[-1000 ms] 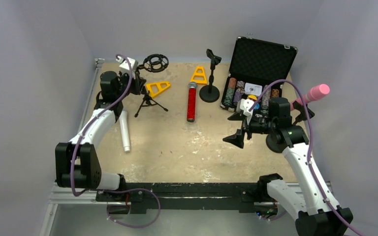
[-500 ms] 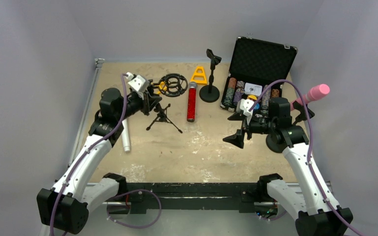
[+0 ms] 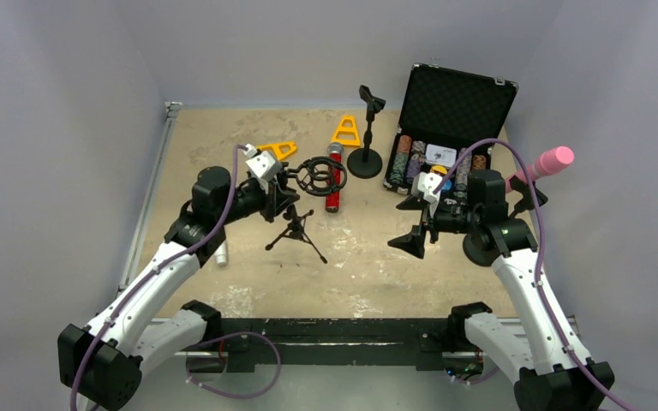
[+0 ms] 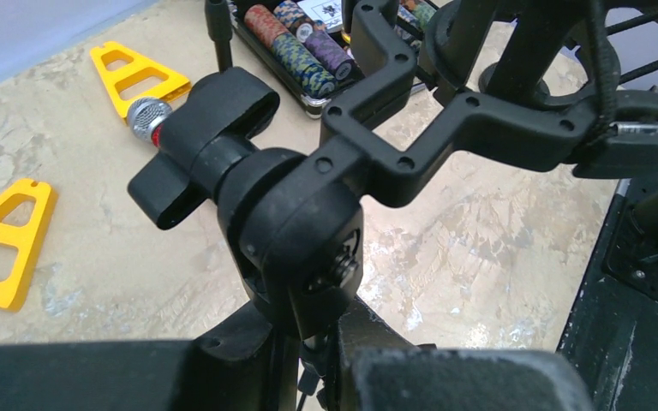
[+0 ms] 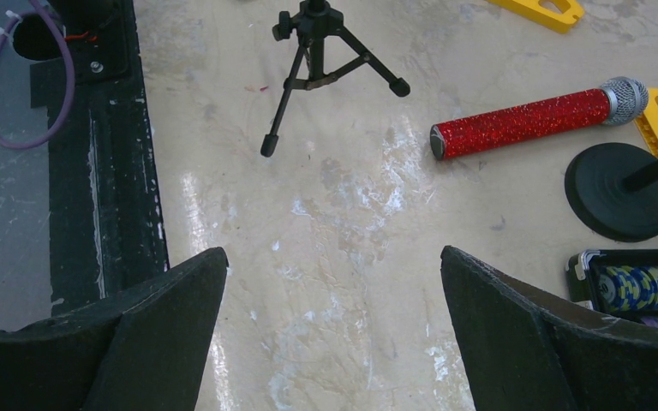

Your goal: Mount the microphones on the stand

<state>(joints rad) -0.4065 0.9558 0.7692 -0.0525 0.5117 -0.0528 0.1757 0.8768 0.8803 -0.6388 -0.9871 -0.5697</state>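
My left gripper (image 3: 279,202) is shut on the stem of a small black tripod stand (image 3: 296,233) with a ring-shaped shock mount (image 3: 318,175) and holds it near mid-table. In the left wrist view the left gripper (image 4: 321,342) clamps just under the stand's joint (image 4: 296,223). The glittery red microphone (image 3: 333,190) lies behind the mount, also seen in the right wrist view (image 5: 523,120). The white microphone (image 3: 221,253) lies mostly hidden under my left arm. The pink microphone (image 3: 545,162) sits tilted in a stand at the right. My right gripper (image 3: 415,226) (image 5: 334,265) hangs open above bare table.
A round-base stand (image 3: 365,159) with a clip stands at the back. Two yellow triangular pieces (image 3: 347,130) (image 3: 281,150) lie near it. An open black case (image 3: 454,103) with poker chips sits at the back right. A black rail (image 3: 334,330) runs along the near edge.
My left arm has carried the tripod stand from the back left toward the middle of the table. The right arm has not moved.
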